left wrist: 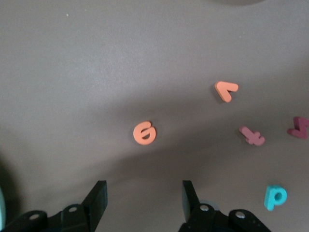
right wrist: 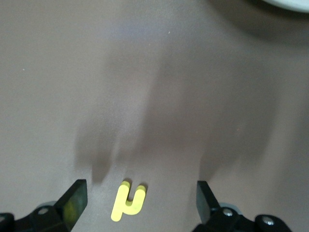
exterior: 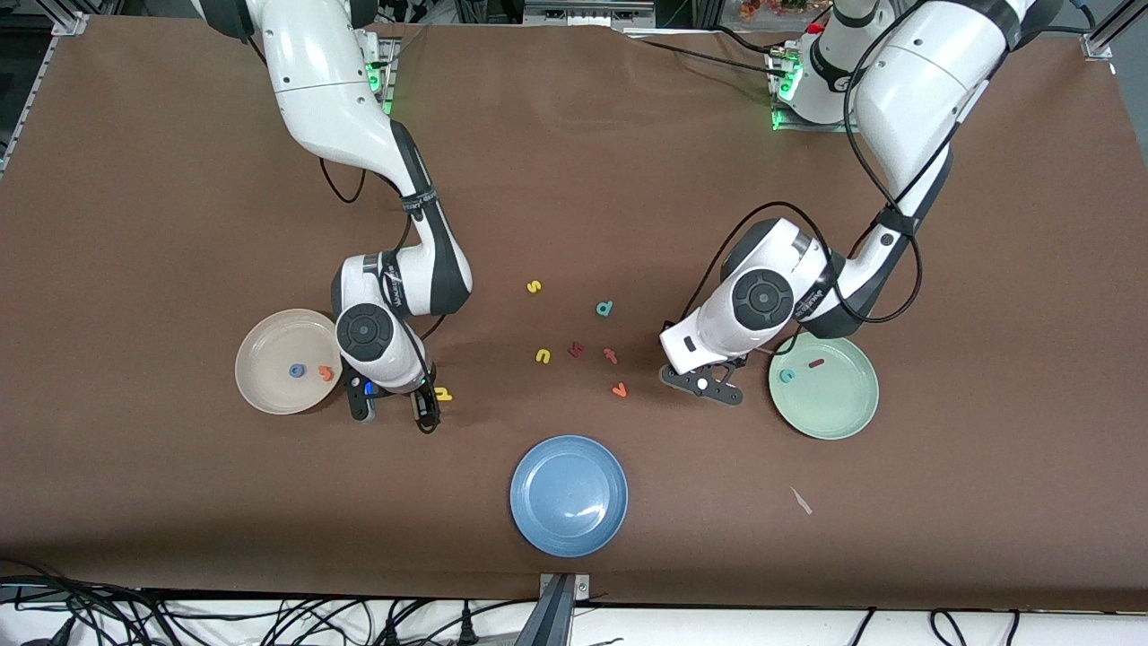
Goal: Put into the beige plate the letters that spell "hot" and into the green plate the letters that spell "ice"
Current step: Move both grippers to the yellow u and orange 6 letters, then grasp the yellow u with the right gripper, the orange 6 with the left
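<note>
Low in the frame's middle band, the beige plate [exterior: 260,359] is already holding the blue o [exterior: 296,370] and an orange letter [exterior: 325,372]. Beside it the right gripper [exterior: 395,411] is hanging wide open and empty, straddling the yellow h [right wrist: 128,201], probably to pinch it. The left gripper [exterior: 704,384], partly open and empty, is pointing at the orange e [left wrist: 144,133] just ahead of its fingertips. The e is lying near the green plate [exterior: 861,404], which is carrying the teal c [exterior: 787,376] and dark red i [exterior: 816,363].

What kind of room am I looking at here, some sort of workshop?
Most likely a robotics lab test bench: two white arms bolted at the edge of a brown-covered table, loose cables along its near edge, and toy props, foam letters like the yellow h and a blue plate.
</note>
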`<state>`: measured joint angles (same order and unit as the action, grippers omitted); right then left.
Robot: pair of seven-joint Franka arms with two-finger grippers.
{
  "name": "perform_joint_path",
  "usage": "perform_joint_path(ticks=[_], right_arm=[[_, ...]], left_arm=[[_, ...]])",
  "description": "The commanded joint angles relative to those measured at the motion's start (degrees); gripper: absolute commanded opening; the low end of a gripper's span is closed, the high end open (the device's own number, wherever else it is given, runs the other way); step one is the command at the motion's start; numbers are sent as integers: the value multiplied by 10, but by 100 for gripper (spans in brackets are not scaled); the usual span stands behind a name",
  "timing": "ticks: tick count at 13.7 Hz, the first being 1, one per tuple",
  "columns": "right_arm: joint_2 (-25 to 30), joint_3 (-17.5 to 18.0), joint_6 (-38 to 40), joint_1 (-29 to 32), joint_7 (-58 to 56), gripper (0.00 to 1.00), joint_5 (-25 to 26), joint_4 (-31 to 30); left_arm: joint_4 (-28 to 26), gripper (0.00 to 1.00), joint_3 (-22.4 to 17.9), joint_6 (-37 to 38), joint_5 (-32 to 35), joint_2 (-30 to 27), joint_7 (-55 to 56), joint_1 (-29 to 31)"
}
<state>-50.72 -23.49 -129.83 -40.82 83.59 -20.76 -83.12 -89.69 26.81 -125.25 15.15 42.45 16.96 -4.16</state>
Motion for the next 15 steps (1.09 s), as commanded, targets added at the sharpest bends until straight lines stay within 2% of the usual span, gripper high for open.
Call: perform_joint_path(ticks=[1, 3, 7, 12, 14, 15], right_arm=[[-20, -2, -7, -6, 16, 100, 5, 23], [-22, -2, -10, -7, 16, 100, 5, 23], [-24, 2, -19, -9, 16, 100, 5, 23], [-27, 2, -22, -9, 15, 100, 5, 23], [-27, 2, -23, -9, 14, 99, 5, 23], [-28, 2, -23, -9, 14, 96, 5, 23]], left_arm=[[20, 68, -32, -30, -3, 20, 13, -35], [20, 68, -52, -50, -4, 27, 13, -48], [20, 68, -65, -101, 10, 50, 12, -57], [28, 64, -75, -105, 29, 65, 11, -64], [29, 59, -76, -105, 35, 66, 11, -64], [29, 59, -76, -105, 35, 67, 11, -64]])
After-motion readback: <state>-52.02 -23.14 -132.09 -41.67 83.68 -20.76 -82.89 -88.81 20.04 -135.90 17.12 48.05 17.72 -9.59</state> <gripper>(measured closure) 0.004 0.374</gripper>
